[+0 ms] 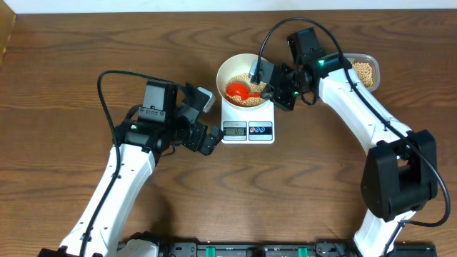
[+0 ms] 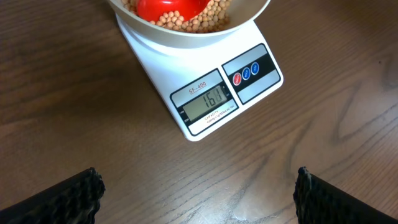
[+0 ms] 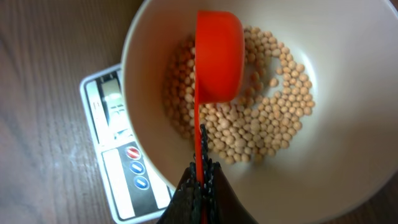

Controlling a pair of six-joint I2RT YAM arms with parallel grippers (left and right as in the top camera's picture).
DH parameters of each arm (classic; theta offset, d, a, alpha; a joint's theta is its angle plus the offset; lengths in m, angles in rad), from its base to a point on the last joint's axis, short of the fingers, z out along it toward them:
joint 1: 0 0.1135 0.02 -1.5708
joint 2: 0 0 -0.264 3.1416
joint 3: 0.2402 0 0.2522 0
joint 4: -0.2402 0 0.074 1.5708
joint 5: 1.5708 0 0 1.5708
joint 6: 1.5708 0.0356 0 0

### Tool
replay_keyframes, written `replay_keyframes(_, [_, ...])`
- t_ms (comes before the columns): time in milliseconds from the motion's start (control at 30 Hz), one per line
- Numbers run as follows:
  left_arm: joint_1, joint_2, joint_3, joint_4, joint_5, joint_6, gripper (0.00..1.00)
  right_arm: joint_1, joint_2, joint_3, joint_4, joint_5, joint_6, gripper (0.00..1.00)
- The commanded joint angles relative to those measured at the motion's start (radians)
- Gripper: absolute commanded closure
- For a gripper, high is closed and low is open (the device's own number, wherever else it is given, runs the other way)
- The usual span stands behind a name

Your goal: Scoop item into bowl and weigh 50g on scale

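Note:
The white bowl (image 1: 232, 73) stands on the white scale (image 1: 248, 129) and holds a layer of pale tan beans (image 1: 251, 99). My right gripper (image 1: 272, 89) is shut on the thin handle of a red scoop (image 1: 237, 90), whose head hangs over the beans inside the bowl. In the right wrist view the scoop (image 3: 217, 56) is turned on its side above the beans (image 3: 267, 124), fingers (image 3: 201, 171) pinched on the handle. My left gripper (image 1: 207, 139) is open and empty just left of the scale. The left wrist view shows the scale display (image 2: 208, 102).
A clear plastic tub (image 1: 362, 70) with more beans stands at the back right, behind my right arm. Cables loop above both arms. The red and blue scale buttons (image 2: 246, 73) face the left gripper.

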Motion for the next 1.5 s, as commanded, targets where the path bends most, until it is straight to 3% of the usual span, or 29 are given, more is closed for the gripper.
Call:
replay_keyframes(0, [0.000, 0.003, 0.000, -0.003, -0.006, 0.006, 0.00, -0.008, 0.012, 0.011, -0.001, -0.078, 0.033, 0.99])
replay_keyframes(200, [0.000, 0.003, 0.000, -0.003, -0.005, 0.006, 0.00, -0.031, 0.012, 0.011, 0.004, -0.114, 0.078, 0.99])
replay_keyframes(700, [0.000, 0.003, 0.000, -0.003, -0.006, 0.006, 0.00, -0.180, 0.012, 0.011, 0.021, -0.456, 0.232, 0.99])
replay_keyframes(1467, [0.000, 0.003, 0.000, -0.003, -0.006, 0.006, 0.00, -0.232, 0.003, 0.013, 0.049, -0.568, 0.279, 0.99])
